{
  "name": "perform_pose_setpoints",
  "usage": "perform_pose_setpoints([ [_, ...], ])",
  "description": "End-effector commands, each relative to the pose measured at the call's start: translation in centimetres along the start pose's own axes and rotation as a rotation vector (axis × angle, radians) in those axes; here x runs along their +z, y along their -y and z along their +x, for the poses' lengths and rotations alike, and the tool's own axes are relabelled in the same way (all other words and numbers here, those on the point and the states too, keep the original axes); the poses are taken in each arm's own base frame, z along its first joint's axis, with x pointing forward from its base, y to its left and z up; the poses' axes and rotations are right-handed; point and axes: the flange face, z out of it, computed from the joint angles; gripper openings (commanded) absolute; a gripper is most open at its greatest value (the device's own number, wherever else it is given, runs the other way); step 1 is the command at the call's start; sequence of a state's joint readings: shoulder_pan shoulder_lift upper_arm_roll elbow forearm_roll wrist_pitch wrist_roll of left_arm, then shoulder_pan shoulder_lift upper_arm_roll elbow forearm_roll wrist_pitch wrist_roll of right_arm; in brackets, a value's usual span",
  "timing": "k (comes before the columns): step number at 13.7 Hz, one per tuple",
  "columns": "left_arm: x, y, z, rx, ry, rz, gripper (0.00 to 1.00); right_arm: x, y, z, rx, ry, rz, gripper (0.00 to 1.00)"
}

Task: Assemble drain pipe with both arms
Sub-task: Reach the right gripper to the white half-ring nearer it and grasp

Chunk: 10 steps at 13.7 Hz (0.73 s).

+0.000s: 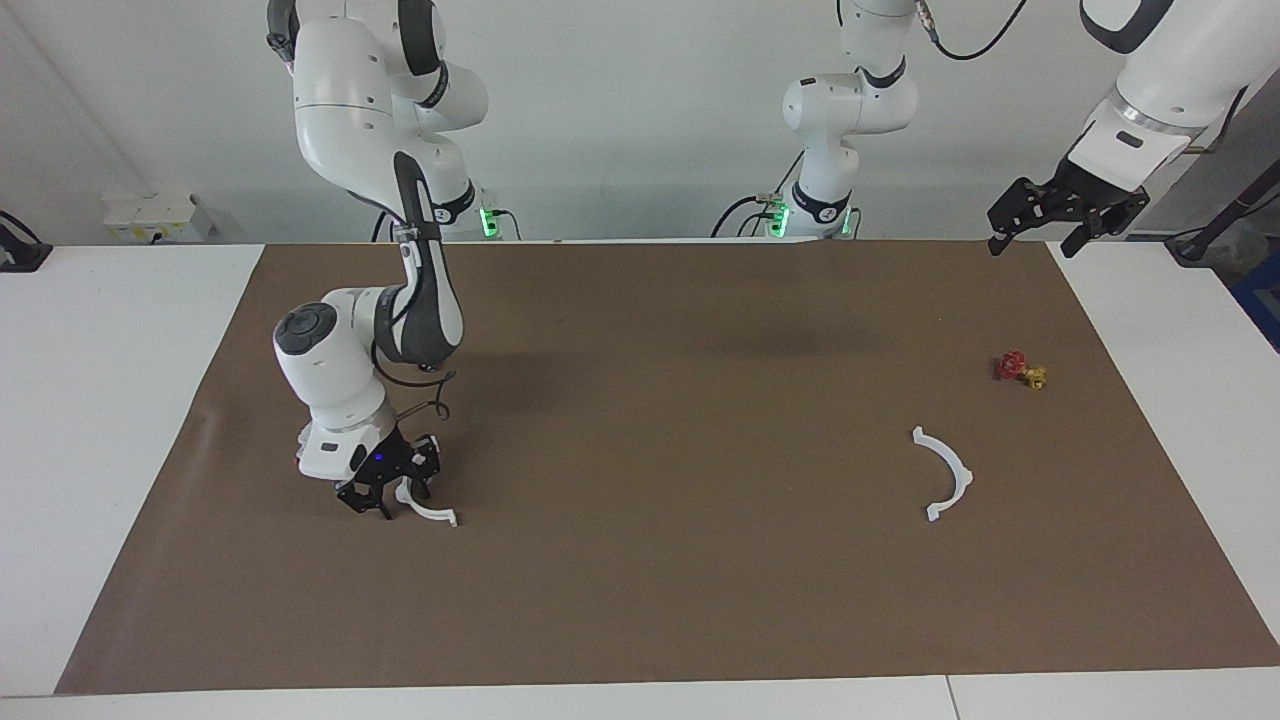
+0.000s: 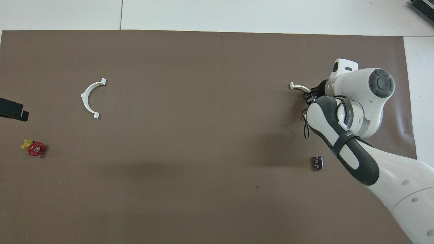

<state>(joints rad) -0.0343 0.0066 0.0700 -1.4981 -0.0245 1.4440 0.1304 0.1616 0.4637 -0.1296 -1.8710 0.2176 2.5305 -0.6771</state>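
Observation:
One drain pipe half point(image 1: 432, 513) point(image 2: 298, 87), a thin white arc, lies on the brown mat point(image 1: 660, 560) toward the right arm's end. My right gripper point(image 1: 392, 495) point(image 2: 309, 96) is down on it, fingertips closed on the arc's middle. Only the arc's end farther from the robots shows past the hand. The other drain pipe half point(image 1: 945, 475) point(image 2: 91, 98) lies flat and untouched toward the left arm's end. My left gripper point(image 1: 1032, 245) waits open in the air over the left arm's end of the mat.
A small dark cylinder point(image 2: 317, 162) lies on the mat nearer to the robots than the gripped half. A red and yellow valve piece point(image 1: 1020, 370) point(image 2: 34, 148) sits nearer to the robots than the other half.

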Motion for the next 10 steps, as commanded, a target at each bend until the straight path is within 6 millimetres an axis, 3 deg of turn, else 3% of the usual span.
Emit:
perform_pose_setpoints([
  [1,-0.1,0.1,-0.7,0.003,0.004,-0.011,1.0,-0.6,-0.7,0.0,0.028,0.013,0.036,0.0],
  [3,-0.1,0.1,-0.7,0.003,0.004,-0.011,1.0,-3.6,-0.1,1.0,0.104,0.013,0.055,0.0],
  [5,-0.2,0.0,-0.8,0.003,0.002,-0.011,1.0,-6.6,1.8,2.2,0.187,0.03,0.078,0.0],
  [7,-0.1,0.1,-0.7,0.003,0.004,-0.011,1.0,-8.3,5.4,3.6,0.273,0.059,0.097,0.0],
  [10,-0.1,0.1,-0.7,0.003,0.004,-0.011,1.0,-8.5,12.0,6.3,0.366,0.079,0.057,0.0],
])
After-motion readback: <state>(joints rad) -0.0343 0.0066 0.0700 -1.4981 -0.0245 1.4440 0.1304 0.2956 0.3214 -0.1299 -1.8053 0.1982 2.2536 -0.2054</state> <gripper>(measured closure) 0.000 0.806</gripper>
